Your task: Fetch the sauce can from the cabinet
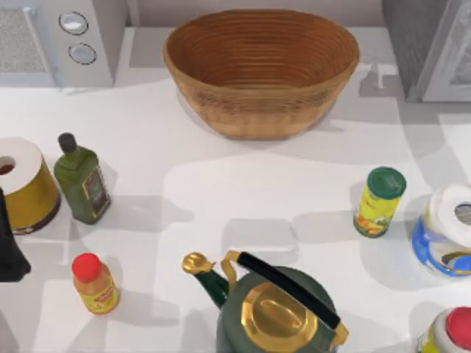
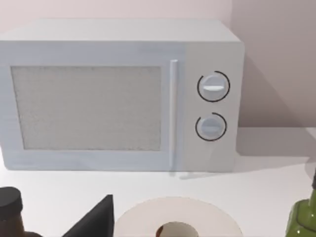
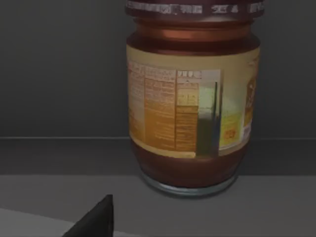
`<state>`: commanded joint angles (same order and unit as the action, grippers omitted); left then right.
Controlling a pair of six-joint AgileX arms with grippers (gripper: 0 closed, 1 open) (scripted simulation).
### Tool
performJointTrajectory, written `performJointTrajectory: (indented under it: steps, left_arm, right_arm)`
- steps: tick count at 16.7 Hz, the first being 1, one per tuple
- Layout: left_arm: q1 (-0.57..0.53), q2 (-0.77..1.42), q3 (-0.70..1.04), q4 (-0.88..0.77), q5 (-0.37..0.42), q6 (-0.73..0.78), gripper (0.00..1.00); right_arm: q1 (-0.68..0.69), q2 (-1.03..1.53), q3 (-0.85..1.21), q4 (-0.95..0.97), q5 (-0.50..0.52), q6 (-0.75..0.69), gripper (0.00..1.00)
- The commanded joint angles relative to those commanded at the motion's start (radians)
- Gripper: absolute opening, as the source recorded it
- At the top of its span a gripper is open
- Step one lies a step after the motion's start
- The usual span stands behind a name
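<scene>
**Sauce can in sight inside the cabinet, not yet held**

From above, you see the cabinet (image 1: 441, 51) at the counter's (image 1: 221, 184) far right corner, its pale framed door at an angle. A wicker basket (image 1: 261, 70) sits at the back centre, the microwave (image 1: 66, 40) at the far left. A dark part of your left arm (image 1: 9, 254) rests at the left edge beside the large yellow-wrapped paper roll.

From the left wrist, you face the microwave (image 2: 118, 94) front-on; one dark finger tip (image 2: 96, 219) shows low in the view, so I cannot tell whether that tool is released or clenched.

From the right wrist, the sauce can (image 3: 192, 94) stands upright on the cabinet's dark shelf (image 3: 59, 163), long axis vertical, label facing you. One finger tip (image 3: 96, 219) shows short of it, apart; again I cannot tell that tool's state. Judge the can rigid, fairly heavy, with a glossy, possibly slippery wall and likely breakable. Take it across the labelled middle, below the lid.
</scene>
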<state>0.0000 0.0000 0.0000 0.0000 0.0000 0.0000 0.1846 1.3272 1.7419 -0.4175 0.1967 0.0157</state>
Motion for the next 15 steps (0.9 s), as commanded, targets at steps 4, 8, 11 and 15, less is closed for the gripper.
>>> performJointTrajectory:
  steps: [4, 8, 11, 15]
  left_arm:
    - [0.000, 0.000, 0.000, 0.000, 0.000, 0.000, 1.00]
    - [0.000, 0.000, 0.000, 0.000, 0.000, 0.000, 1.00]
    - [0.000, 0.000, 0.000, 0.000, 0.000, 0.000, 1.00]
    - [0.000, 0.000, 0.000, 0.000, 0.000, 0.000, 1.00]
  right_arm:
    - [-0.004, 0.013, 0.013, 0.007, -0.002, 0.000, 1.00]
    - [-0.008, 0.149, 0.126, 0.031, -0.001, 0.000, 1.00]
    - [-0.014, 0.261, 0.211, 0.055, -0.001, -0.001, 1.00]
    - [-0.016, 0.300, 0.245, 0.065, -0.001, -0.001, 1.00]
